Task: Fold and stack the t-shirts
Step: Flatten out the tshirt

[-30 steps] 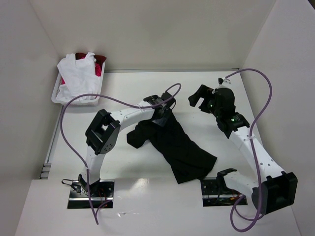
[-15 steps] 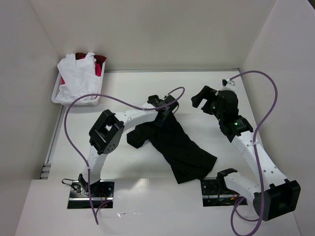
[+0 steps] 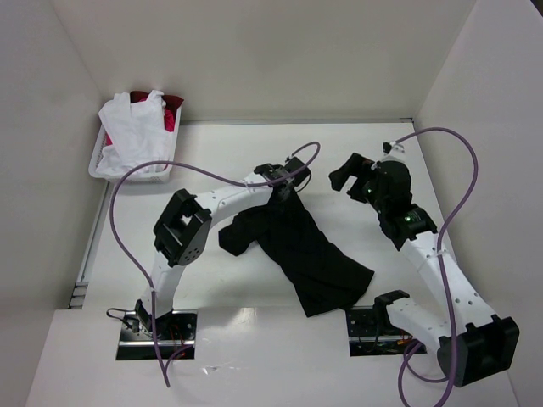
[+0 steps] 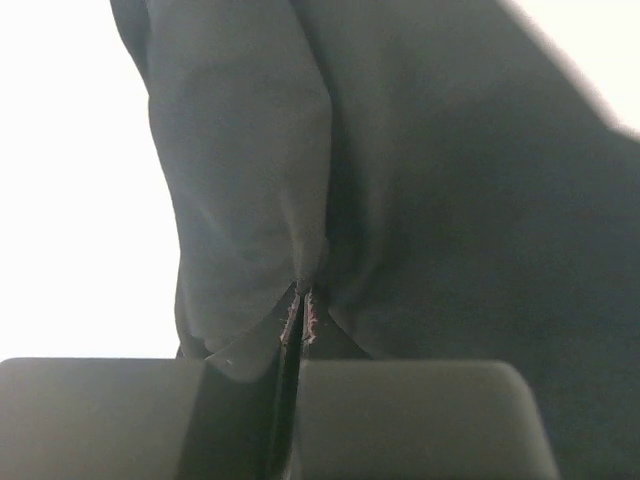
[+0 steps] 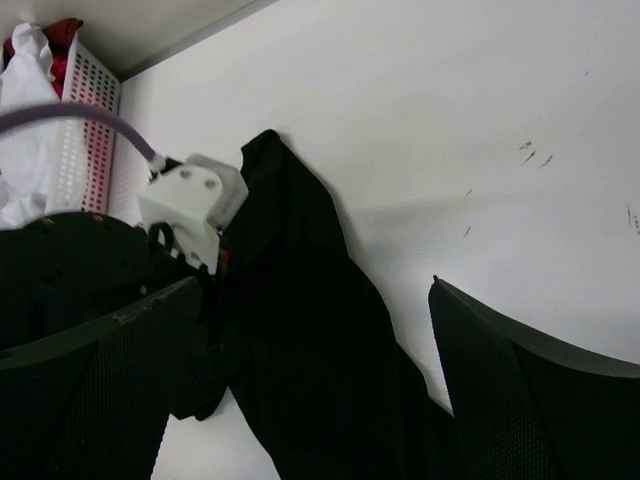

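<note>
The left hand (image 3: 285, 192) is pinching the far edge of the black t-shirt (image 3: 310, 254), its fingers (image 4: 400, 420) pressing together on a fold of cloth. The shirt is lying crumpled mid-surface (image 3: 221, 144), stretching toward the near right. The right hand (image 3: 348, 174) is hovering wide open just right of that grip, holding nothing. The white t-shirt (image 3: 136, 131) and red t-shirt (image 3: 173, 108) are sitting heaped in the white basket (image 3: 98, 164), far left.

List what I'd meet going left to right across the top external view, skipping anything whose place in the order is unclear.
White basket → left claw, shut on the black t-shirt → right claw, open above the table.
</note>
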{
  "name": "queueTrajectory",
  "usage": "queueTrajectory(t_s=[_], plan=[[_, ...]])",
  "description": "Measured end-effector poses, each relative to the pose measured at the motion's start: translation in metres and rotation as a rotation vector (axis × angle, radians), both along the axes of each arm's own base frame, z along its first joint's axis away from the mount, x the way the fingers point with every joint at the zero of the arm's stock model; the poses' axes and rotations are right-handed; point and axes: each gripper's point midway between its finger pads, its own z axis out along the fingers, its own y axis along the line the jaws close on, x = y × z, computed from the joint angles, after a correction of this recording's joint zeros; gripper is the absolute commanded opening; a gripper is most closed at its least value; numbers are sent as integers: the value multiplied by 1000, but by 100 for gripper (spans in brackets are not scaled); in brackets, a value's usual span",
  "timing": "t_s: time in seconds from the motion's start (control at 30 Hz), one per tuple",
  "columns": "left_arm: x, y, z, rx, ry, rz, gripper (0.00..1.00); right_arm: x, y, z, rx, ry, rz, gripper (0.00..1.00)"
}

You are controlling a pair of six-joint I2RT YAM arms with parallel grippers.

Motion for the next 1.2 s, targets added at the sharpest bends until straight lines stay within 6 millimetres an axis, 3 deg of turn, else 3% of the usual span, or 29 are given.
queueTrajectory(t_s=[0.2,0.3,0.4,0.63,0.87,1.2], plan=[[26,-19,49,-149,-70,10,0,-11,12,-17,16,45,78,100],[46,-7,78,-236,-110,64,0,-16,19,-21,24,62,124,100],[73,19,100,-307,-151,145,0,-22,23,-26,25,85,155,100],[112,84,103,-388,-153,299,0,-27,30,-47,29,178,199,100],[129,114,107,-442,-158,355,0,-34,40,-54,37,211,257,97],[156,137,138,-538,-238,392,0,-62,120,-82,-50,316,514,94]])
